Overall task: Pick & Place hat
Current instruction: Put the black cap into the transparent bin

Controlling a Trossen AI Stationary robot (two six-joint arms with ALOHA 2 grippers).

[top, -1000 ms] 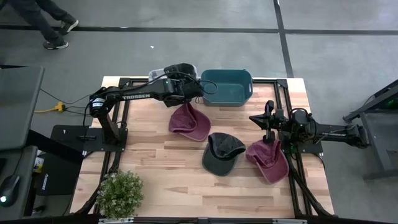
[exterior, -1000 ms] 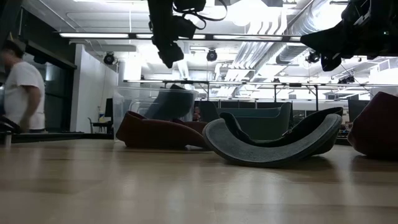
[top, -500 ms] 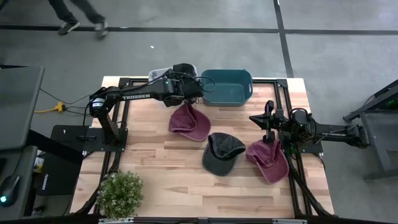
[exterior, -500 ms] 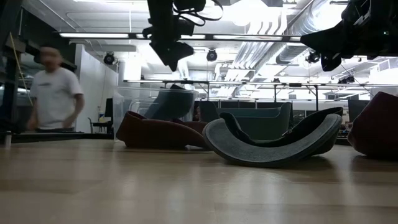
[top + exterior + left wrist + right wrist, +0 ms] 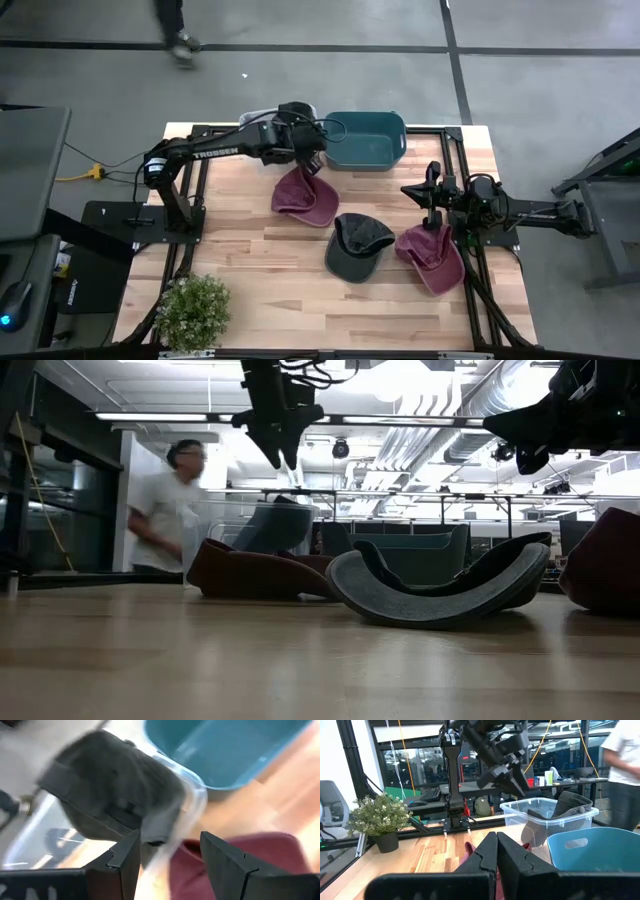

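Three hats lie on the wooden table: a maroon hat [image 5: 303,195] near the far edge, a dark grey hat [image 5: 358,247] in the middle and another maroon hat [image 5: 432,258] at the right. A further grey hat [image 5: 110,785] lies in the clear bin [image 5: 258,118]. My left gripper [image 5: 313,160] hangs open in the air above the near rim of the clear bin and the far maroon hat's far edge, with nothing between its fingers [image 5: 125,855]. My right gripper [image 5: 432,185] waits shut above the table's right side.
A teal bin [image 5: 365,140] stands at the far edge, right of the clear bin. A potted plant [image 5: 193,310] stands at the near left corner. A person [image 5: 170,510] walks past beyond the table's far side. Bare wood lies along the near edge.
My left gripper has rolled about its own pointing line and tipped a little while staying above the far maroon hat and the clear bin; its fingers stay apart as before. The hats have not moved. The person behind the table has walked on.
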